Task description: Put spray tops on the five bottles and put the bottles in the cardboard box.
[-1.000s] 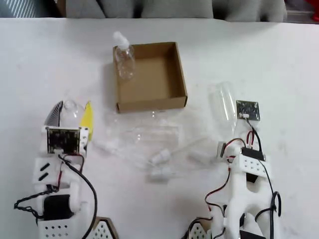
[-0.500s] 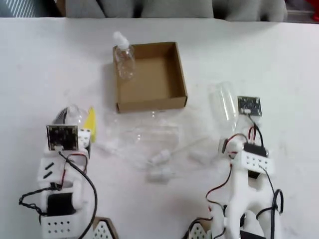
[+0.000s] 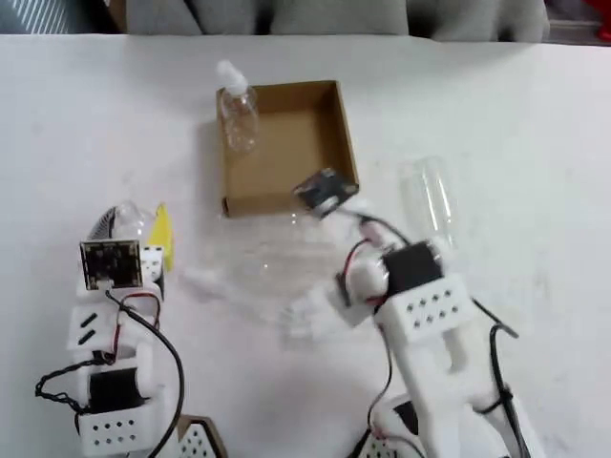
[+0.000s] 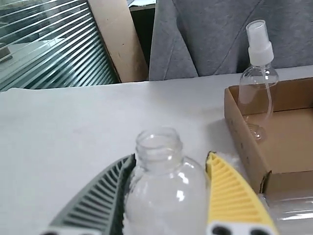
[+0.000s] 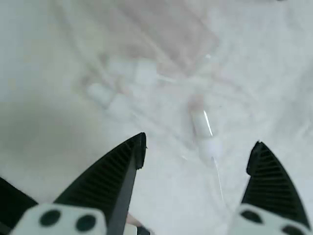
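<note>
An uncapped clear bottle (image 4: 164,196) stands upright at the left of the table, and my left gripper (image 4: 168,159) is shut on it, grey and yellow fingers pressing its sides; the high view shows this gripper (image 3: 134,224) at the lower left. My right gripper (image 5: 198,144) hangs open over loose white spray tops (image 5: 203,127), and its arm (image 3: 410,286) reaches across the table's middle. The cardboard box (image 3: 339,134) lies at the centre back. A bottle with a spray top (image 3: 237,110) stands in the box's left corner. Another clear bottle (image 3: 427,200) lies right of the box.
More clear bottles (image 3: 277,258) lie in front of the box, with spray tops (image 3: 205,280) scattered around them. The table's far left and far right sides are bare white. A grey cloth backs the table's far edge.
The right arm has swung from the right side over to the middle, above the spray tops. The left gripper has closed in on the bottle and drawn back slightly.
</note>
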